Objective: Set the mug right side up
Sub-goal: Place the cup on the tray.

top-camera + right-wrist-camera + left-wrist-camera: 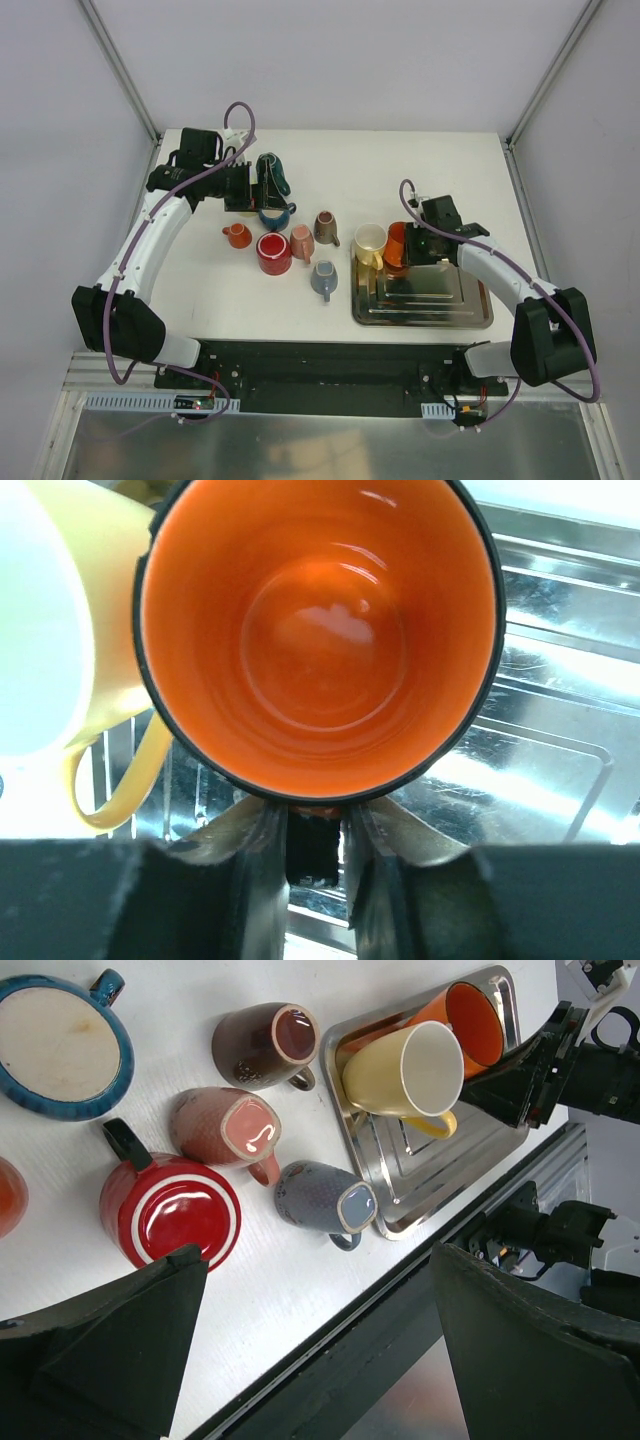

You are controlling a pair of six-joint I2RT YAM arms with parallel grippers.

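Gripping the orange mug [320,640] by its handle, my right pincer [315,845] is pinched narrow so the mouth tips upward at the far left corner of the tray [560,680], beside the yellow mug [60,630]; my left pincer [320,1310] hangs wide over the desk [450,160].
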